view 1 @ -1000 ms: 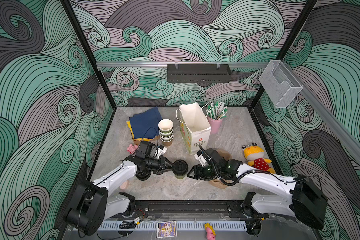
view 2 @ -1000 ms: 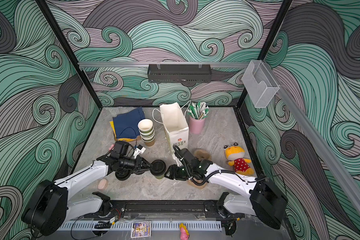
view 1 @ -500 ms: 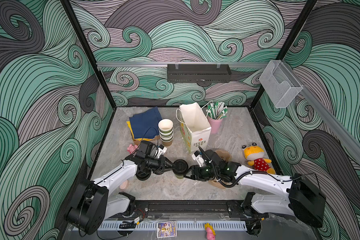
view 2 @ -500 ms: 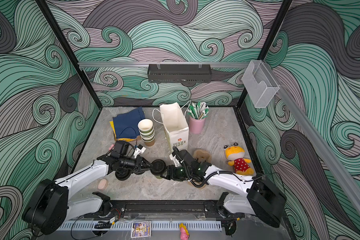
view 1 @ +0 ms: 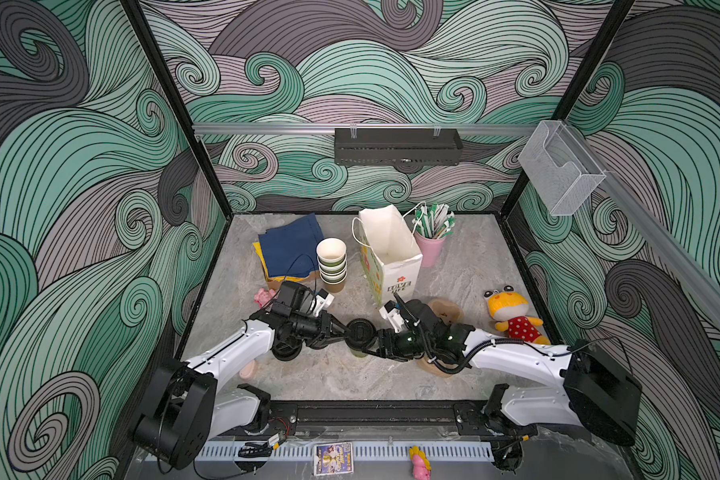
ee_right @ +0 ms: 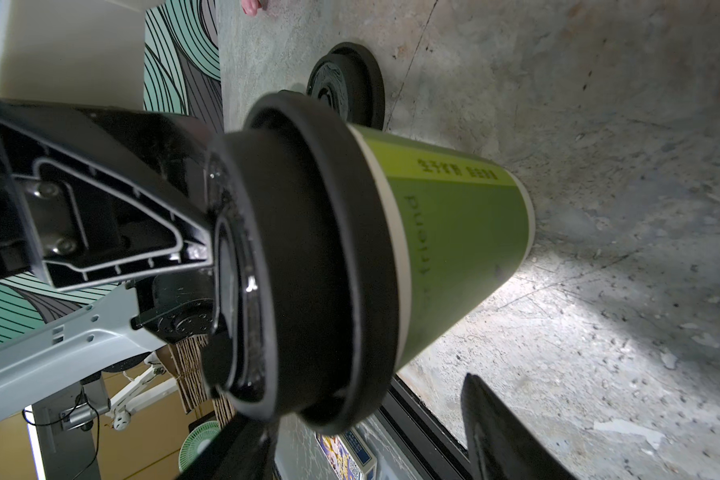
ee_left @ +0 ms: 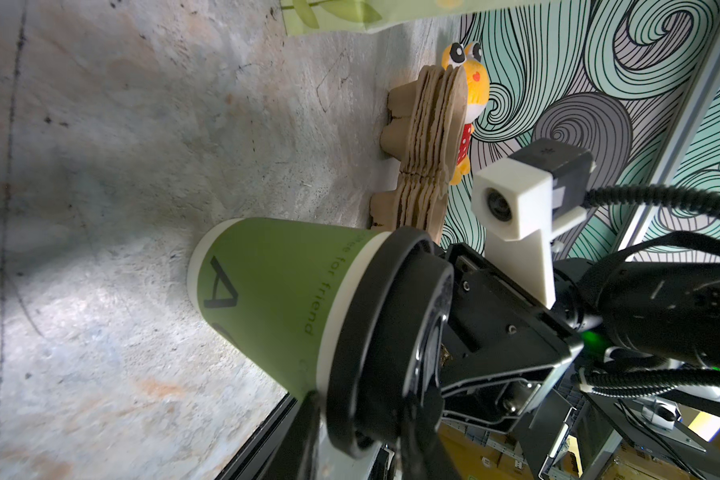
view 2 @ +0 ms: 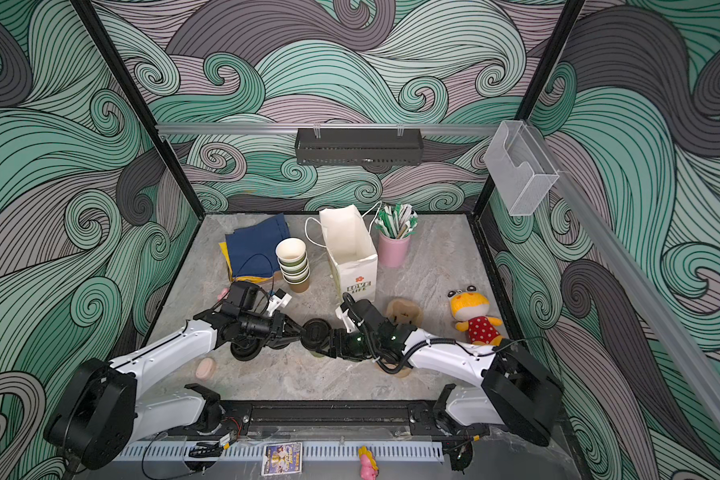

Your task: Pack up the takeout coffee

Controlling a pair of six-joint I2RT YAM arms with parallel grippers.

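1. Coffee cup (ee_left: 267, 291): olive-green, upright on the desk (view 1: 350, 382) between both arms, black lid (ee_left: 383, 332) seated on it.
2. Progress: one cup lidded. Paper bag (view 1: 395, 274) looks empty and the carrier stack (view 1: 447, 309) is unused. A spare lid (ee_right: 346, 83) lies loose. Cup stack (view 1: 331, 259) stands apart. Most is left, by my judgement.
3. Left pincer (view 1: 347, 331): clenched on the lid's rim.
4. Right pincer (view 1: 376, 341): spread wide, straddling the cup, gripping nothing.

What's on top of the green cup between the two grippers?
A black lid sits on the cup and covers its mouth. Whatever is inside the cup is hidden by the lid.
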